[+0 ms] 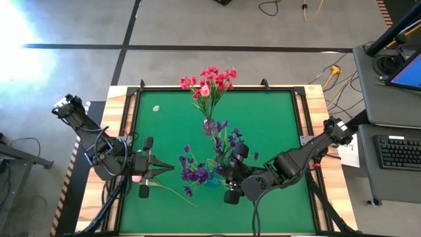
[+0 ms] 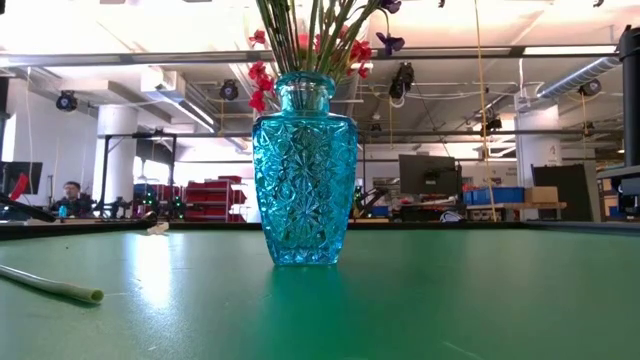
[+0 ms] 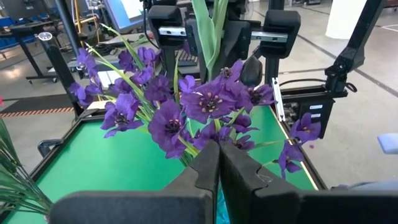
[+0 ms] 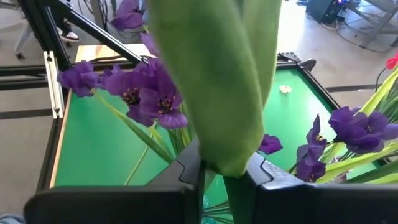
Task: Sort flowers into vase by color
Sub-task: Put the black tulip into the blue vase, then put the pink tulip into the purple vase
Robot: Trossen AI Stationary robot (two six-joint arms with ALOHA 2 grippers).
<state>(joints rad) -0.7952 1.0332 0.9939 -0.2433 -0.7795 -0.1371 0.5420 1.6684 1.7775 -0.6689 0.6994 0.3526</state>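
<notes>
A big green leaf (image 4: 211, 74) fills the right wrist view, pinched by the right gripper (image 4: 221, 174). Purple flowers (image 1: 197, 172) stand mid-frame, red flowers (image 1: 209, 82) at top. One stem (image 1: 168, 191) lies lower left. Left gripper (image 1: 168, 168) is pressed together, empty.

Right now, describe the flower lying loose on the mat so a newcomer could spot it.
On the green mat, look by the left gripper at the left edge. A thin stem lies flat there, its pink bud under that gripper. It's the only flower not standing in a vase.
</notes>
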